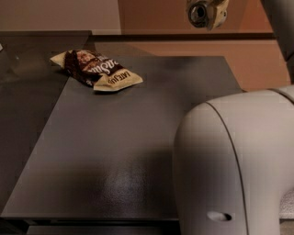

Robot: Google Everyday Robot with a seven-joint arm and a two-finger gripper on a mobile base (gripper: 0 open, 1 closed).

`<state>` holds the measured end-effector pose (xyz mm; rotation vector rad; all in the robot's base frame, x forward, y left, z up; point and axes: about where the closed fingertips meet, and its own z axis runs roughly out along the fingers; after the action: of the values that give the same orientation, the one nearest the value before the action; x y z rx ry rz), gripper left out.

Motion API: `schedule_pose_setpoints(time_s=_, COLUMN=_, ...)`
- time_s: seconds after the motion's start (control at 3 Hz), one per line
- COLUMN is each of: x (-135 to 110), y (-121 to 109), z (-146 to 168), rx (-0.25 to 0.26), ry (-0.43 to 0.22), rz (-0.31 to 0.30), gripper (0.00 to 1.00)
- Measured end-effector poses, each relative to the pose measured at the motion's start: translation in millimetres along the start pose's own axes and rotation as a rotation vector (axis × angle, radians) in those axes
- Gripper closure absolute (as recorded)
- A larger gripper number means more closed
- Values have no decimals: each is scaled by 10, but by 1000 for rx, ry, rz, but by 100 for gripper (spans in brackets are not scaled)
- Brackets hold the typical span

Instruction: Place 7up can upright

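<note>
The 7up can does not show in the camera view. My gripper (206,13) is raised at the top edge of the view, right of centre, above and beyond the far edge of the dark table (115,151). Only its pale lower part with a dark round opening shows. Nothing can be made out in it. The large white body of my arm (234,165) fills the lower right and hides that part of the table.
A brown-and-cream snack bag (95,69) lies flat at the table's far left. A second dark surface (23,92) adjoins the table on the left. An orange-brown wall (151,18) stands behind.
</note>
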<state>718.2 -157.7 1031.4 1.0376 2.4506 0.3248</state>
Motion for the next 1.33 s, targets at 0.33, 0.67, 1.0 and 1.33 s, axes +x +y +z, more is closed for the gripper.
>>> schedule_pose_setpoints(time_s=0.33, x=81, y=-66, z=-102, rx=-27, ry=1, rz=27, gripper=100)
schedule_pose_setpoints(time_s=0.67, x=283, y=-258, z=-83, rx=-21, ry=42, rz=70, gripper=100)
schedule_pose_setpoints(time_s=1.0, x=551, y=-459, z=-35, rx=4, ry=97, rz=114, gripper=100)
schedule_pose_setpoints(time_s=1.33, x=738, y=-558, z=-51, rx=37, ry=126, rz=157, gripper=100)
